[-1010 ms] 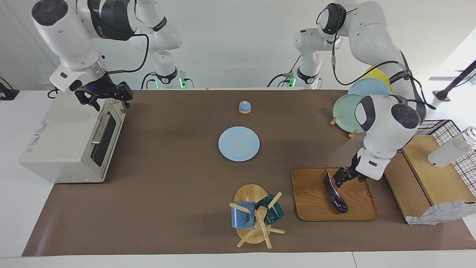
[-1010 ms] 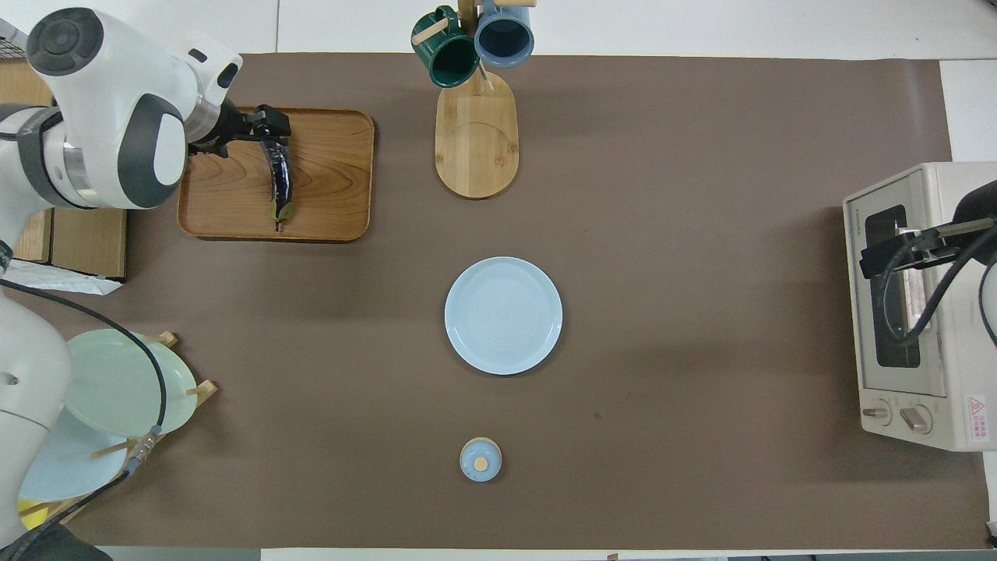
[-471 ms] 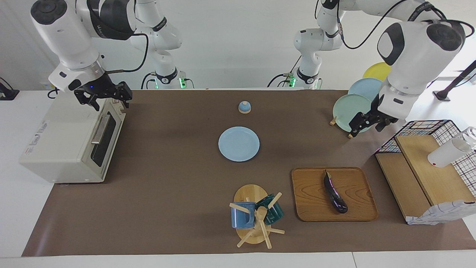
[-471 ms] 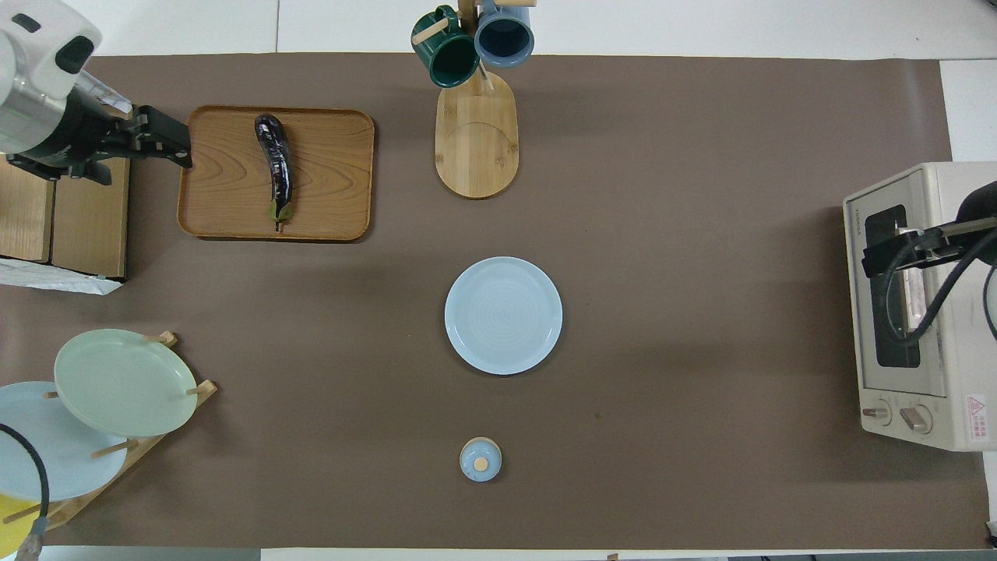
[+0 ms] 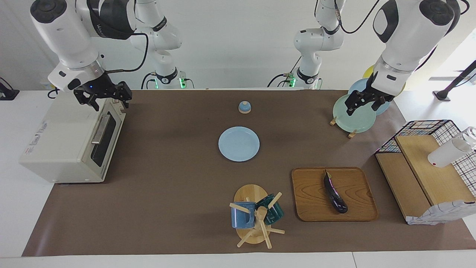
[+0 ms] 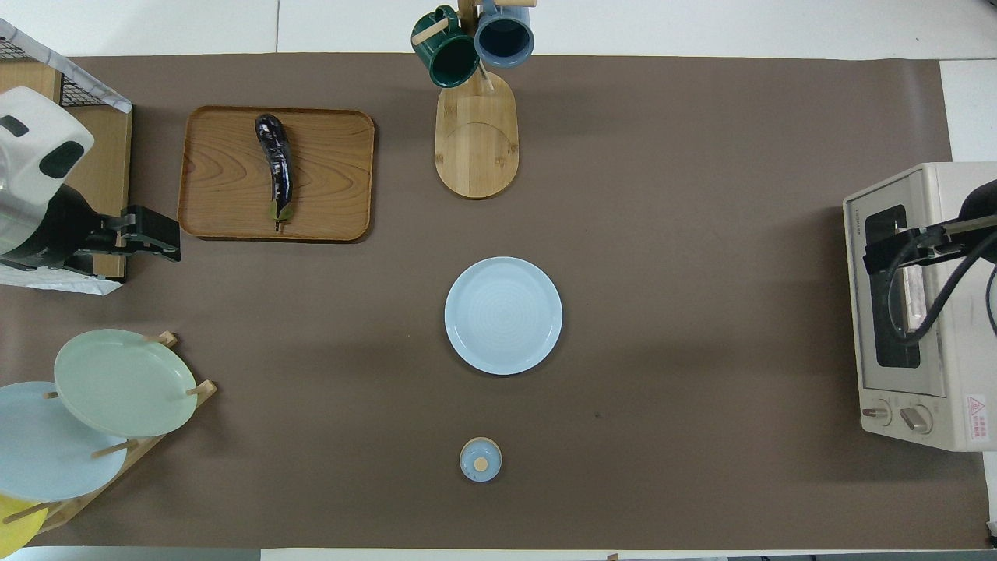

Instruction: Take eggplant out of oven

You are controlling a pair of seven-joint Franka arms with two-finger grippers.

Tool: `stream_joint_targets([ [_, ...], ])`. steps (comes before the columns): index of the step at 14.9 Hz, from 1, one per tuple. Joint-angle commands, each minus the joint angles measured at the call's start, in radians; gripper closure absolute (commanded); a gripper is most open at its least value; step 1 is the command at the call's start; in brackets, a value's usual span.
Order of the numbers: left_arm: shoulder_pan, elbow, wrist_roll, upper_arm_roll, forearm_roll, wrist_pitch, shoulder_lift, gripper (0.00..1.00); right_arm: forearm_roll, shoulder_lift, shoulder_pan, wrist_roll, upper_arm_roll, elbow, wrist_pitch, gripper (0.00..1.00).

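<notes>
Both tools hung empty, fingers spread: our left tool point(image 5: 364, 102) over the table between the plate rack point(image 5: 351, 111) and the tray, our right tool point(image 5: 104, 96) over the shut oven point(image 5: 70, 137). We judged the task finished, since the eggplant point(image 5: 335, 193) lay on the wooden tray point(image 5: 357, 208), stem toward twelve o'clock in the facing view.

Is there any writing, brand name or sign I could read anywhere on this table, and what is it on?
"TOSHIBA", it seems, in small print on the oven front below the door's glass: barely legible.
Red and white warning sticker with a triangle sign, beside the oven's knobs: its text is too small to read.
Dark lettering on the oven's top: too blurred to read.
Lettering on the right arm's dark band: unreadable.
</notes>
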Motion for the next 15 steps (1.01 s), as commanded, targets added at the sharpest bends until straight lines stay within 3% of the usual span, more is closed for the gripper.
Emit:
stream_joint_targets([
  [1, -0.010, -0.023, 0.044, 0.011, -0.004, 0.044, -0.022, 0.00, 0.021, -0.005, -0.008, 0.017, 0.004, 0.001, 0.012, 0.00],
  [6, -0.009, 0.078, 0.040, 0.012, -0.030, 0.012, 0.019, 0.00, 0.021, -0.005, -0.008, 0.024, 0.004, 0.001, 0.013, 0.00],
  [15, 0.000, 0.066, 0.043, 0.017, -0.046, 0.004, 0.018, 0.00, 0.019, -0.003, -0.008, 0.035, 0.004, 0.002, 0.013, 0.00],
])
